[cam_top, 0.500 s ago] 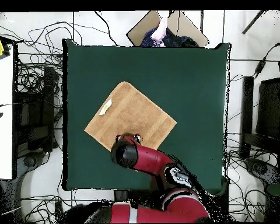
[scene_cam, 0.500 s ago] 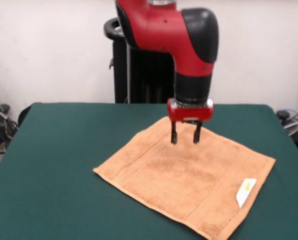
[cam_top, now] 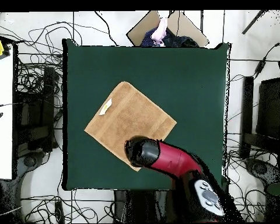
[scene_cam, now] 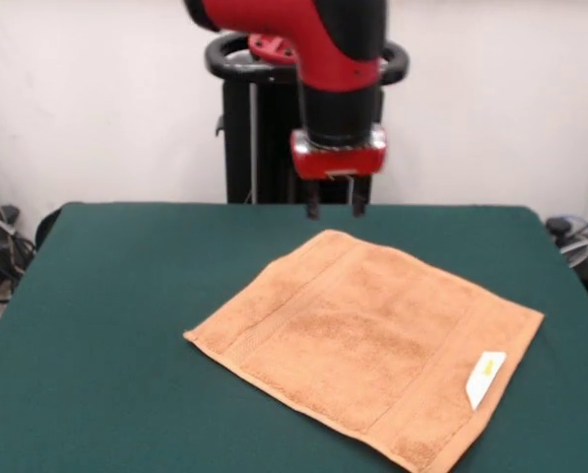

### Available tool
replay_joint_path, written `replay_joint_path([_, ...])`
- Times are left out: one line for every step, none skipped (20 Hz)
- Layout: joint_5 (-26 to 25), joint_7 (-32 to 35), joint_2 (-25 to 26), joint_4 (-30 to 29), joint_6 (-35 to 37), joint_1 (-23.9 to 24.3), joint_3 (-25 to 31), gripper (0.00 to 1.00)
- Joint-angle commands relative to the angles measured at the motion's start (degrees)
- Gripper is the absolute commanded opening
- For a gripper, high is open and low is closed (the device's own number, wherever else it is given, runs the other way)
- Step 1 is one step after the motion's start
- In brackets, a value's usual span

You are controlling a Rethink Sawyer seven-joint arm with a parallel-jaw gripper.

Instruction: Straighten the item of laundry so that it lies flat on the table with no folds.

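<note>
Orange-tan towel (scene_cam: 367,340) lies flat, skewed, on green table (scene_cam: 106,315) — tag up.

Nubby terry towel (scene_cam: 372,345) (matt) on felt-like table (scene_cam: 106,325).

Bare table (scene_cam: 116,325) surrounds the flat towel (scene_cam: 372,340); nothing obstructs.

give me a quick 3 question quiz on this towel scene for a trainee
1. True or false: the towel lies spread on the table with no fold showing.
2. Where is the claw? A) gripping the towel's tag B) raised above the towel's far corner, holding nothing C) resting on bare table away from the towel
3. Fill in: the white tag sits near one ____ of the towel.

Key: 1 true; 2 B; 3 edge
</note>
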State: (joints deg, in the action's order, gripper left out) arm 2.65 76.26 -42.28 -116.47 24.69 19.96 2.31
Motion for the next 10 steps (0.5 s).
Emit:
replay_joint_path([-6.73,-2.81,-1.8,7.1,-0.47,9.34,2.09,1.0])
replay_joint_path([-8.26,-3.77,-0.98,8.71,-0.53,10.53,2.36,1.0])
replay_joint_path([-9.46,-4.66,-0.27,9.94,-0.34,11.93,3.02,1.0])
replay_joint_path([-10.65,-5.69,0.27,11.0,-0.09,13.42,3.93,1.0])
replay_joint_path([-11.52,-6.6,0.54,12.05,0.78,14.82,4.88,1.0])
replay_joint_path([-12.39,-7.5,0.81,13.09,1.65,16.21,5.83,1.0])
replay_joint_path([-13.21,-8.18,0.95,13.95,2.58,17.41,6.77,1.0])
replay_joint_path([-13.94,-8.72,1.1,14.94,3.69,18.45,7.64,1.0])
replay_joint_path([-14.72,-9.01,1.22,15.74,4.41,19.29,8.3,1.0])
replay_joint_path([-15.66,-9.22,1.37,16.61,5.12,20.03,8.95,1.0])
